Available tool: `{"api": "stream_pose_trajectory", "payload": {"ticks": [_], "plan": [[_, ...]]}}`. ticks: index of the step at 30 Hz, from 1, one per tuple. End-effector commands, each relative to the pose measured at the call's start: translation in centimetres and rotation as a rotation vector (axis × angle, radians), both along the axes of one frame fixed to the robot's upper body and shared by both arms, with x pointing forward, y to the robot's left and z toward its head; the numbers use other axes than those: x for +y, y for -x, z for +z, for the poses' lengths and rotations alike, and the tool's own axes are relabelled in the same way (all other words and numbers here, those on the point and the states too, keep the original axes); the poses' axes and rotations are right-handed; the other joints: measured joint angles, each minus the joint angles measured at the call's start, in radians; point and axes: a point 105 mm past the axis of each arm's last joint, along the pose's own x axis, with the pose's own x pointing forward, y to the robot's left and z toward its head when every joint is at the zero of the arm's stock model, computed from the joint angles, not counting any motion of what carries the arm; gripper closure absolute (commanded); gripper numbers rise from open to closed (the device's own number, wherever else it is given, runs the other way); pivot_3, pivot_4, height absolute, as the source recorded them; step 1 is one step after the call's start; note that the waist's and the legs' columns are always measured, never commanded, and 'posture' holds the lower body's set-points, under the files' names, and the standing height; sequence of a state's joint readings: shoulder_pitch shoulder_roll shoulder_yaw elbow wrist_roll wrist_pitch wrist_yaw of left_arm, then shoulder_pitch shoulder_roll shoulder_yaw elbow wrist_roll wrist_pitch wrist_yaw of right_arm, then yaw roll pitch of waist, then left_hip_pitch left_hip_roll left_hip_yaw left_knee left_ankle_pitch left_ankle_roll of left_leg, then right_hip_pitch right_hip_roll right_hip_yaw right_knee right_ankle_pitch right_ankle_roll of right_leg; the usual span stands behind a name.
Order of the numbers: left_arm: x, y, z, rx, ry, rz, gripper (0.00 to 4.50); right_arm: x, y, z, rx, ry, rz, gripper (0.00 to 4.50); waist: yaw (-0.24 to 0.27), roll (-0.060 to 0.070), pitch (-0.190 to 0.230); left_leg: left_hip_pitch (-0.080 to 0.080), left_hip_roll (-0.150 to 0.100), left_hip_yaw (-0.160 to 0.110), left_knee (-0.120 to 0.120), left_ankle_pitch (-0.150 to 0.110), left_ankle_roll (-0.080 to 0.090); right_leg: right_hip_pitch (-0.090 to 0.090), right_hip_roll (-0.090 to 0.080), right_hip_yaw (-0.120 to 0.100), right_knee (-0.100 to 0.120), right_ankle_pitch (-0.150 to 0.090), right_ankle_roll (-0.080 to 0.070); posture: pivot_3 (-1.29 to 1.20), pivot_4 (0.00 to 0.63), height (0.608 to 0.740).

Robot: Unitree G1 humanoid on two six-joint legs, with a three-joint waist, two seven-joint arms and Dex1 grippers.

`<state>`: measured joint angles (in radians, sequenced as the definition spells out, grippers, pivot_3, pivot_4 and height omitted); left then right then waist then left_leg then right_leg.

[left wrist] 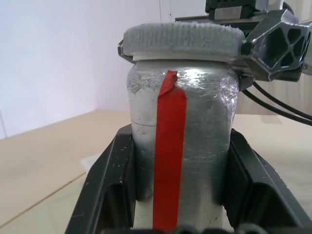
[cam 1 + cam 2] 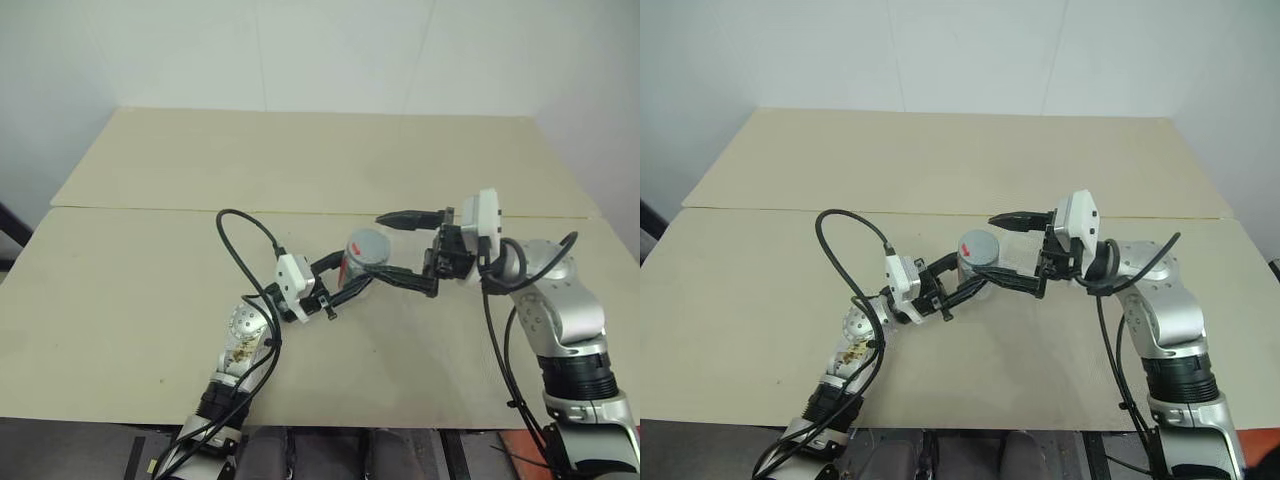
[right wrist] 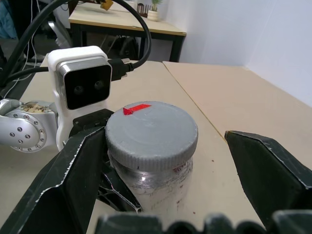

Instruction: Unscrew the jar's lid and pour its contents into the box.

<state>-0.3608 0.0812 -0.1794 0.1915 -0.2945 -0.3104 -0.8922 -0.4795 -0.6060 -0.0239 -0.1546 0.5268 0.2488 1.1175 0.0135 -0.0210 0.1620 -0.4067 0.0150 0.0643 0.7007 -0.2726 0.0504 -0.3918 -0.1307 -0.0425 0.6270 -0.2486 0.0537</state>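
The left gripper (image 2: pixel 345 278) clamps the whitish-clear cylindrical jar (image 1: pixel 181 146), round grey lid (image 3: pixel 151 128) still on; the right gripper (image 3: pixel 165 161) gapes wide around the lid, holding nothing.

Matt grey lid (image 3: pixel 151 129) with a fine-ribbed rim, fuzzy and rough-looking along the edge in the left wrist view; beneath it a cloudy, whitish jar (image 1: pixel 183 141) wall, scuffed yet catching a glossy highlight, crossed by a smooth red tape strip (image 1: pixel 169 161) curling loose at 12 o'clock. Black matt plastic on the fingers (image 1: pixel 109 185) of the left gripper (image 2: pixel 352 280) and on the right gripper (image 2: pixel 405 250), speckled with pale dust. Pale, matt wood-look table (image 2: pixel 300 160), smooth.
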Motion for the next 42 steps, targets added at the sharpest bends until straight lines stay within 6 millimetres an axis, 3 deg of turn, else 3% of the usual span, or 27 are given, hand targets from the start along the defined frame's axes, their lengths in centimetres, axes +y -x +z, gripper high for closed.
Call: {"api": "stream_pose_trajectory", "payload": {"ticks": [1,7,13,20,39,42], "plan": [[-0.1,0.3,1.1,-0.057,0.016,-0.017,2.59,-1.0,0.4,1.1,-0.059,-0.009,-0.011,0.07,0.000,0.000,0.000,0.000,0.000,0.000,0.000,0.000,0.000,0.000,0.000,0.000,0.000,0.000,0.000,0.00,0.150,0.740],[-0.1,0.4,1.0,-0.057,0.016,-0.022,2.59,-1.2,1.9,1.5,-0.037,-0.025,0.065,0.07,0.000,0.000,0.000,0.000,0.000,0.000,0.000,0.000,0.000,0.000,0.000,0.000,-0.001,0.000,0.000,0.00,0.150,0.740],[-0.2,0.3,1.3,-0.062,0.018,-0.021,2.59,-0.3,1.2,1.9,-0.045,-0.076,-0.004,0.07,-0.002,0.000,0.000,0.001,0.001,0.000,0.000,0.000,0.000,0.000,0.000,0.000,-0.001,0.000,0.000,0.00,0.150,0.740],[-0.2,0.3,1.3,-0.062,0.018,-0.021,2.59,0.8,1.6,1.3,-0.010,-0.086,0.034,0.07,0.000,0.000,0.000,0.000,0.001,0.000,0.000,0.000,0.000,0.000,0.000,0.000,0.000,0.000,0.000,0.00,0.150,0.740],[-0.3,0.4,1.3,-0.065,0.015,-0.029,2.59,1.3,1.4,0.8,0.012,-0.068,0.055,0.07,-0.001,0.000,0.000,0.000,0.000,0.000,0.000,0.000,0.000,0.000,0.000,0.000,0.000,0.000,0.000,0.00,0.150,0.740],[-0.4,0.4,1.4,-0.065,0.018,-0.027,2.59,1.3,1.5,0.8,0.007,-0.064,0.061,0.68,-0.001,0.000,0.000,0.000,0.000,0.000,0.000,0.000,0.000,0.000,0.000,0.000,0.000,0.000,0.000,0.00,0.150,0.740]]}}
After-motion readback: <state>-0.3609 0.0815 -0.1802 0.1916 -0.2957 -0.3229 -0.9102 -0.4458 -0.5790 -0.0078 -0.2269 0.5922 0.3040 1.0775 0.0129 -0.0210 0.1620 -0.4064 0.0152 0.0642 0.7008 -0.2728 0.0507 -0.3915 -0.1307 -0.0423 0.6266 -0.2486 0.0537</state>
